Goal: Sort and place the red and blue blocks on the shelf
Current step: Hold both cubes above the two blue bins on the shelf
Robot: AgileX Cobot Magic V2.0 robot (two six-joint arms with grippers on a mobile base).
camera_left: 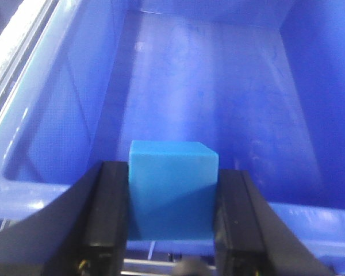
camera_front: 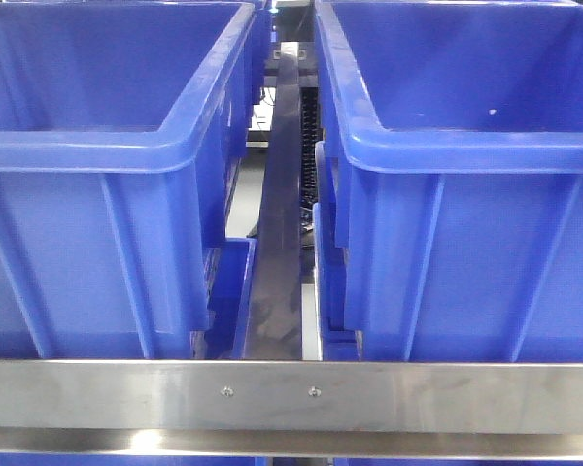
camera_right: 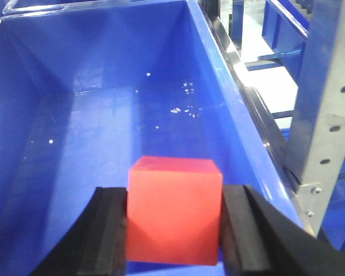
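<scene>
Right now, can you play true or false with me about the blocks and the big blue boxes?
1. The left gripper holds the blue block. True.
2. The right gripper holds a green block. False: it holds the red block.
3. The red block lies on the floor of the blue bin. False: the gripper holds it up off the floor.
4. The shelf rail has two screws. True.

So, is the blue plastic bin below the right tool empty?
Empty: the blue plastic bin holds only white specks; the small red matte cube is clamped in the right tool.
</scene>
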